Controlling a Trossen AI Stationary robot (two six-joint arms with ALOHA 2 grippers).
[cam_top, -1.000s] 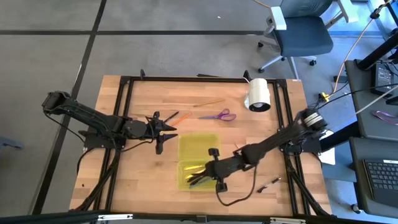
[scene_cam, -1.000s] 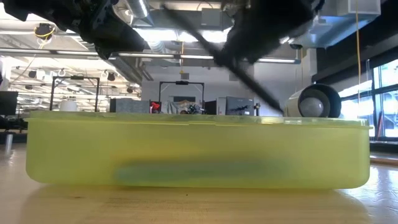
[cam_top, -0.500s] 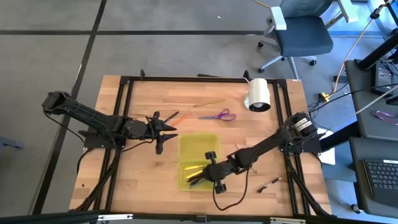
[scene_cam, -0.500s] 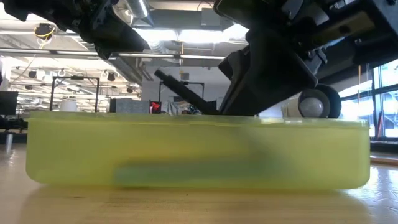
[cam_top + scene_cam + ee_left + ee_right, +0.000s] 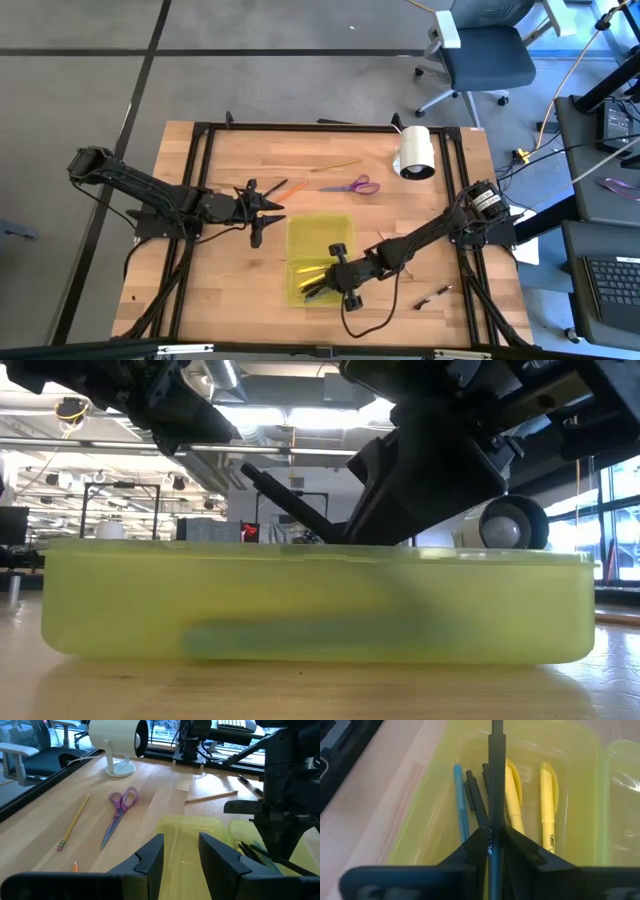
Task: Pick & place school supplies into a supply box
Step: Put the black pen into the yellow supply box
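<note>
The yellow-green supply box (image 5: pixel 320 258) lies open at the table's middle. Its near half (image 5: pixel 530 785) holds two yellow pens (image 5: pixel 547 795), a blue pen (image 5: pixel 461 800) and dark ones. My right gripper (image 5: pixel 325 284) hangs over that half, shut on a black pen (image 5: pixel 496 780). My left gripper (image 5: pixel 262 210) waits open to the left of the box, fingers apart in the left wrist view (image 5: pixel 180 857). Purple scissors (image 5: pixel 352 186), a wood-coloured pencil (image 5: pixel 335 166) and an orange pencil (image 5: pixel 290 188) lie beyond the box. Another black pen (image 5: pixel 432 295) lies near the table's right edge. My right gripper pinches the black pen's barrel (image 5: pixel 492 845) between its two fingers. The fingers come slanting down from the table's right, and the pen runs across them, sticking out to the side. Its free end (image 5: pixel 262 478) points up and away above the box's rim (image 5: pixel 300 546), lifted clear.
A white cylindrical lamp on a stand (image 5: pixel 416 152) sits at the far right of the table. A loose pencil (image 5: pixel 210 796) lies right of the box. Black frame rails (image 5: pixel 205 160) run along the table's left, far and right sides. An office chair (image 5: pixel 480 55) stands beyond the table.
My right gripper has come down with the black pen toward the box's near half. In the low view it has dropped from the picture's top to just above the rim. The pen stays pinched and tilted. The left arm has kept still.
</note>
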